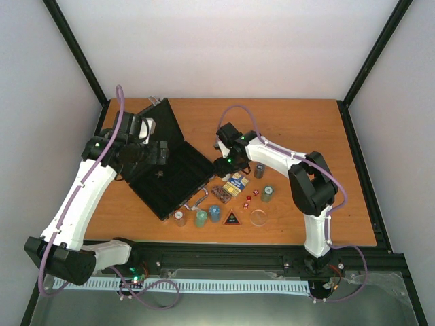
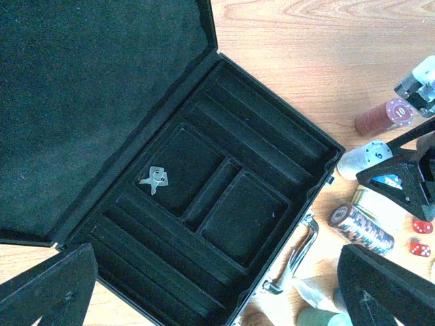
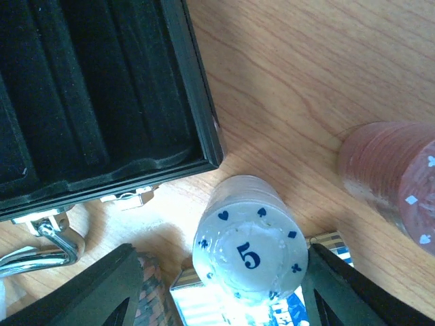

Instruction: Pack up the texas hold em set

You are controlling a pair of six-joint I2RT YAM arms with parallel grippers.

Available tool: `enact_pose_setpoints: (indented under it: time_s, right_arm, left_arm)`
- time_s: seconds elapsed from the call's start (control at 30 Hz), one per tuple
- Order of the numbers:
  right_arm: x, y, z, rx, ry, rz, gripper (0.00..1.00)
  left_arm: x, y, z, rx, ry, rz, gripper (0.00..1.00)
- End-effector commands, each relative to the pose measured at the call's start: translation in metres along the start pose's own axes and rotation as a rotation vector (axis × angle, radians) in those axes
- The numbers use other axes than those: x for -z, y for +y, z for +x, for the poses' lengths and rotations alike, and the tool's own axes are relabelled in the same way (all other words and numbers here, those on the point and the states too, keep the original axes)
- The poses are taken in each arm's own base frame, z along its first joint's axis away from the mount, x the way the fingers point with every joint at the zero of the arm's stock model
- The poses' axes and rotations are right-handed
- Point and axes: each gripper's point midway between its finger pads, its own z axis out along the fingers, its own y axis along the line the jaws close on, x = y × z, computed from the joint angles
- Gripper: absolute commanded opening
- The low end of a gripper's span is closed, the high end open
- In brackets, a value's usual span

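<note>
The black case (image 1: 170, 178) lies open at the table's left, its lid (image 1: 160, 125) raised toward the back. Its felt tray (image 2: 241, 217) holds only small silver keys (image 2: 155, 178). My left gripper (image 1: 151, 153) hovers open over the tray (image 2: 217, 251). My right gripper (image 1: 223, 164) is open and straddles a white "5" chip stack (image 3: 250, 248), also seen in the left wrist view (image 2: 363, 157). The right finger (image 3: 353, 292) is at its edge and the left finger (image 3: 112, 288) stands apart. A red chip stack (image 3: 394, 176) stands beside it.
On the table right of the case are card decks (image 1: 236, 183), a lying brown chip stack (image 1: 219, 195), red dice (image 1: 249, 197), a black triangle (image 1: 232, 219), a clear disc (image 1: 258, 217), and green (image 1: 201, 218), blue (image 1: 215, 213) and grey (image 1: 259, 170) chip stacks. The silver handle (image 1: 202, 198) faces them.
</note>
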Motion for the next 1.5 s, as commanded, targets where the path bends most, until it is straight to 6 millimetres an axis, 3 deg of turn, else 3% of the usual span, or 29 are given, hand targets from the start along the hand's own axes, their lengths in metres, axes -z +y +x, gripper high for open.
enact_pose_setpoints:
  time_s: [0.0, 0.6, 0.73, 0.9, 1.0, 1.2, 1.27, 1.33, 1.47]
  right_arm:
    - [0.009, 0.008, -0.011, 0.034, -0.026, -0.023, 0.66]
    - [-0.012, -0.005, -0.001, 0.030, 0.032, 0.033, 0.65]
    - [-0.012, -0.005, -0.003, 0.025, 0.027, 0.032, 0.50]
    - [-0.001, -0.003, -0.007, 0.028, 0.010, 0.028, 0.24]
    - [0.011, 0.001, -0.009, 0.040, 0.004, 0.021, 0.19]
    - [0.071, 0.025, -0.037, 0.086, -0.116, -0.035, 0.17]
    - [0.082, 0.033, -0.051, 0.097, -0.177, -0.066, 0.17]
    - [0.080, 0.039, -0.065, 0.093, -0.227, -0.100, 0.17]
    - [0.059, 0.051, -0.099, 0.061, -0.323, -0.176, 0.16]
  left_arm:
    - [0.002, -0.003, -0.005, -0.019, -0.023, 0.006, 1.00]
    - [0.001, -0.002, -0.004, -0.019, -0.017, 0.004, 1.00]
    - [0.001, -0.001, -0.002, -0.021, -0.015, 0.001, 1.00]
    - [0.002, 0.000, 0.000, -0.020, -0.016, -0.002, 1.00]
    - [0.003, 0.000, 0.000, -0.020, -0.019, -0.001, 1.00]
    - [0.004, 0.000, 0.003, -0.021, -0.018, 0.001, 1.00]
    - [0.003, 0.000, 0.005, -0.020, -0.020, 0.005, 1.00]
    - [0.000, 0.000, 0.007, -0.019, -0.016, 0.008, 1.00]
    - [-0.004, 0.000, 0.010, -0.022, -0.010, 0.009, 1.00]
